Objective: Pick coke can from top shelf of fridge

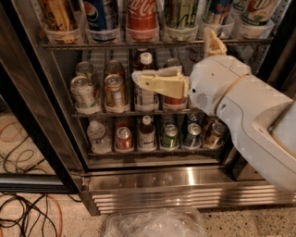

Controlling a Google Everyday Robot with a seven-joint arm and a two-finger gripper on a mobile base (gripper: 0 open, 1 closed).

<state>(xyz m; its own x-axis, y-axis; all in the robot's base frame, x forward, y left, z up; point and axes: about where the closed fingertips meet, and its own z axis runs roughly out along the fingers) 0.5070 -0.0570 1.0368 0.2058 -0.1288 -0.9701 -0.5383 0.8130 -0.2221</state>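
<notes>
- Camera view: the fridge fills most of the frame, with three wire racks of drinks above a ribbed steel base grille.
- The coke can stands upright at the upper centre of the frame, on the top shelf, seated in a clear plastic holder at the shelf's front edge.
- A blue Pepsi can stands just left of it in the next holder, and a green can stands just right of it.
- The end effector is cream-coloured and sits at mid-frame, pointing left in front of the middle rack, below the coke can and apart from it.
- Whether the end effector is apart or together cannot be told from this angle; nothing is seen in its hold.
- The white arm runs from the lower right of the frame up to the end effector.
- A white-capped bottle shows just above the end effector on the middle rack.
- Cables lie on the floor at lower left, and what looks like crumpled clear plastic lies at bottom centre.
</notes>
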